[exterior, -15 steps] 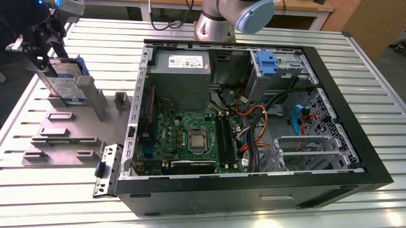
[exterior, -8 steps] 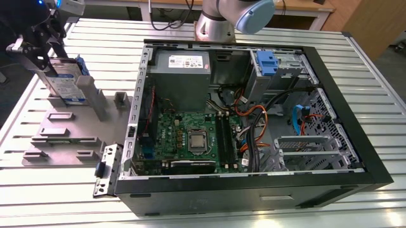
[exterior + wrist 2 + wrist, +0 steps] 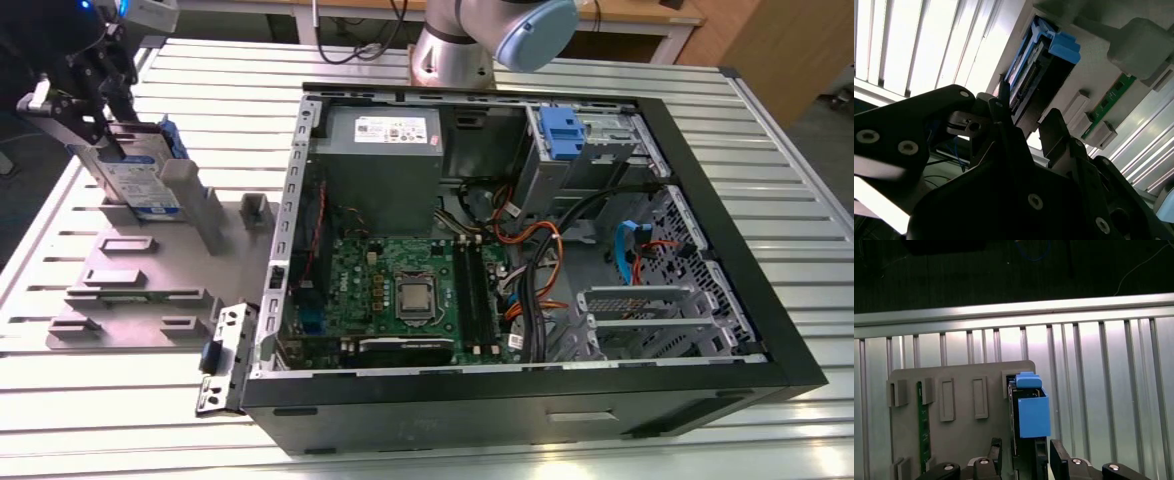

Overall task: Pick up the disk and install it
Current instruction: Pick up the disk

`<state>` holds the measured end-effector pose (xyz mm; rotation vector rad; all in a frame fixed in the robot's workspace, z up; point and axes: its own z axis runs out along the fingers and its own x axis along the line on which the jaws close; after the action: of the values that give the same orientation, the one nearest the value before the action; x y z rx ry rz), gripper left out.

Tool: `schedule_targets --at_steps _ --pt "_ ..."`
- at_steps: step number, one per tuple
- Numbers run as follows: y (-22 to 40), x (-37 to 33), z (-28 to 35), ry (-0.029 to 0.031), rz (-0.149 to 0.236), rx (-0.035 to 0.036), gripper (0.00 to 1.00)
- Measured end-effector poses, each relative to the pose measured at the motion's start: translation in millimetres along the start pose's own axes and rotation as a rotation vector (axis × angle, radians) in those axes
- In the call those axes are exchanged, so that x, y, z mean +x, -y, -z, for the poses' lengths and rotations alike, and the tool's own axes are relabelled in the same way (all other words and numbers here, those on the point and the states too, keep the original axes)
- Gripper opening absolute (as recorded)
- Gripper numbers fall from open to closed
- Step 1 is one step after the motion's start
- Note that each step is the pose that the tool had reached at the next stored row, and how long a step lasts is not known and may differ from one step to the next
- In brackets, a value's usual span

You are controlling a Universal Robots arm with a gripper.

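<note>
At ten o'clock in the exterior view I have the end effector point(image 3: 96, 122) set over the top edge of the disk point(image 3: 134, 175). The disk stands on edge in a slot of the grey holder point(image 3: 134, 290) on the table point(image 3: 80, 410). In the first wrist view the end effector straddles the disk's dark body below its blue rail. I cannot tell whether it has clamped or only brackets it. At three o'clock from the holder lies the open computer case point(image 3: 754, 300).

slatted metal table point(image 3: 107, 400) under bright light, wooden panel point(image 3: 774, 50) behind, grey floor point(image 3: 834, 130)
</note>
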<state>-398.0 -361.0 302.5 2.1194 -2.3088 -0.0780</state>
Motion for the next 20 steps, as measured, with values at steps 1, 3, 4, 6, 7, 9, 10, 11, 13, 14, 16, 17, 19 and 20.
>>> schedule_targets --at_steps 1,3,4,6,7,9,10,11,13,14,16,17,19,20 --pt "0.0 0.0 -0.2 -0.0003 0.009 -0.0001 0.5" --pt "0.0 0.0 -0.4 -0.0014 0.032 -0.0009 0.5" --pt "0.0 0.0 -0.4 -0.0016 0.037 -0.001 0.5" --pt "0.0 0.0 -0.4 -0.0017 0.038 -0.0011 0.5" --pt "0.0 0.0 -0.5 -0.0017 0.038 -0.0011 0.5" --pt "0.0 0.0 -0.4 -0.0017 0.039 -0.0011 0.5" --pt "0.0 0.0 -0.4 -0.0017 0.039 -0.0011 0.49" --pt "0.0 0.0 -0.4 -0.0017 0.04 -0.0011 0.43" --pt "0.0 0.0 -0.4 -0.0019 0.04 -0.0012 0.36" --pt "0.0 0.0 -0.4 -0.0018 0.041 -0.0012 0.36" --pt "0.0 0.0 -0.4 -0.0018 0.041 -0.0011 0.35" --pt "0.0 0.0 -0.4 -0.0018 0.041 -0.0012 0.35" --pt "0.0 0.0 -0.4 -0.0022 0.052 -0.0015 0.35" --pt "0.0 0.0 -0.5 -0.0026 0.063 -0.0018 0.35"
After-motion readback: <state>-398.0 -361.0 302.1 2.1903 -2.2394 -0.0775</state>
